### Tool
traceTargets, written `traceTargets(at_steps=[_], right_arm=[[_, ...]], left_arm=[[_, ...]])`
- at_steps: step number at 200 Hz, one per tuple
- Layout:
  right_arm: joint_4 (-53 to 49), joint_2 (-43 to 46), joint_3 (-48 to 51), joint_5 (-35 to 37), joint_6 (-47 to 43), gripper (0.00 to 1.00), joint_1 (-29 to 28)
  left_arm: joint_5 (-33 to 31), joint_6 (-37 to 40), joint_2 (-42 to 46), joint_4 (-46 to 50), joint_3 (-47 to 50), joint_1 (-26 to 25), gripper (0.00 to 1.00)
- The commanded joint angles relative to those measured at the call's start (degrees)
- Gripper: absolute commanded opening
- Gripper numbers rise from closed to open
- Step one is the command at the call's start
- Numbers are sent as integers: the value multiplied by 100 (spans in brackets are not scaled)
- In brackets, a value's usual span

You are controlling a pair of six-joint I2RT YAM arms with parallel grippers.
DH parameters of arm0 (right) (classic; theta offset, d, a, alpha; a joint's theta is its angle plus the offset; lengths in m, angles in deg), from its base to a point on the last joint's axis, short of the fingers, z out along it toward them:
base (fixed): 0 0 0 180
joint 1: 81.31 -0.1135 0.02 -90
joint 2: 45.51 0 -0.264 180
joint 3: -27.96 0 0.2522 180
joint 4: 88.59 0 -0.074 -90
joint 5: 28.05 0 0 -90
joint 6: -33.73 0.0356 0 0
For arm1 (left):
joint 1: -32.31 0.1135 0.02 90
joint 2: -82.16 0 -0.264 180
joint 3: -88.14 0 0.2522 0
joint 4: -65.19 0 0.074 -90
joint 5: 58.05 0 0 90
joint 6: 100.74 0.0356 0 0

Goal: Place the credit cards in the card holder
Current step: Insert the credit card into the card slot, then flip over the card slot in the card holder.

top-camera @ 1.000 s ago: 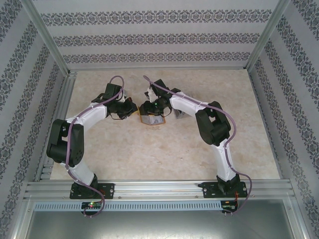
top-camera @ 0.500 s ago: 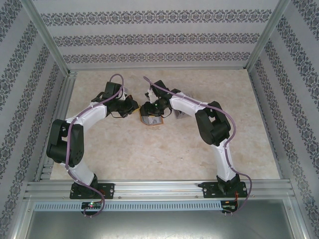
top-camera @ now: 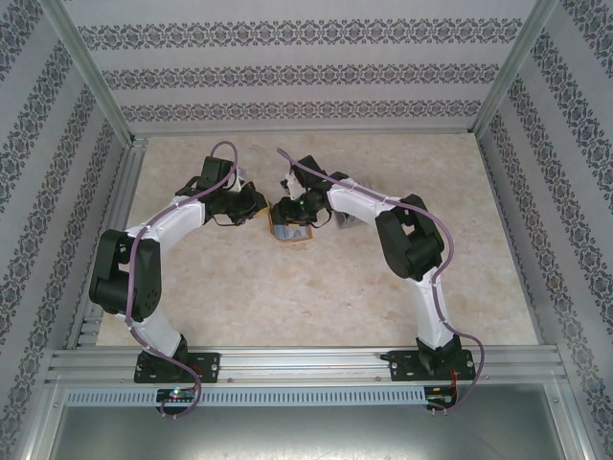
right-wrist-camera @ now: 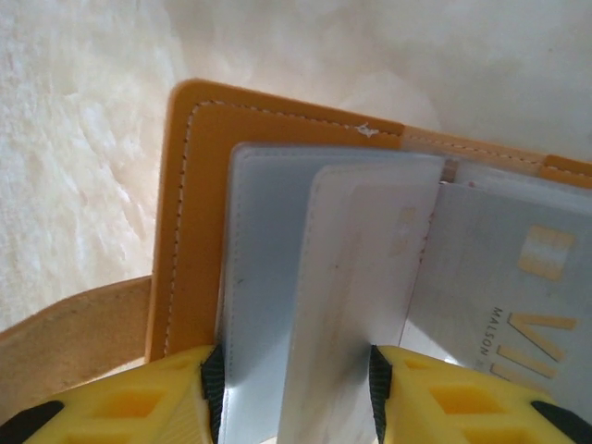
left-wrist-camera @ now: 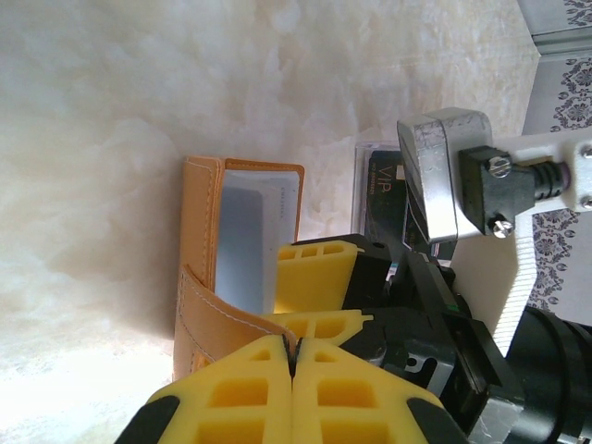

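Two yellow fingers of the left gripper [left-wrist-camera: 291, 356] pressed together on the flap [left-wrist-camera: 217, 319] of the open card holder [left-wrist-camera: 199, 222] lying mid-table, beyond which the right gripper [right-wrist-camera: 296, 393] pinched a credit card [right-wrist-camera: 361, 277] askew over it, so a skewed entry could have snagged the card and slipped it loose.

A lab test cell: a silver aluminium-profile frame [top-camera: 306, 359] boxes the pale marbled desk [top-camera: 287, 287], with floral-striped wallpaper panels [top-camera: 306, 72] at nine, twelve and three o'clock.

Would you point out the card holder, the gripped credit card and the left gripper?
card holder [right-wrist-camera: 190, 213]: right wrist view, orange border.
credit card [right-wrist-camera: 361, 277]: right wrist view, pale face.
left gripper [left-wrist-camera: 291, 354]: left wrist view, between fingertips.
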Motion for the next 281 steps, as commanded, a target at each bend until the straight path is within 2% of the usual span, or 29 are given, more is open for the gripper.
traceTargets(at_steps=[1,68,138,190,235,281], right_arm=[[-133,304,143,82,-133,48,89],[-264,347,121,133,-227,49,142],[-1003,270,-316,980,-699,51,80],[-1158,121,-587,962,-739,52,42],[-1316,429,-679,1027,-806,52,28],[-1380,613,-641,630,-759,52,-5]], left_arm=[[-54,124,119,-181,-28,106,0],[-94,152,36,-275,231,220,0],[-86,134,1,-327,259,238,0],[-48,127,-48,-368,265,237,0],[-62,144,-126,-382,312,247,0],[-42,132,-188,-401,277,255,0]])
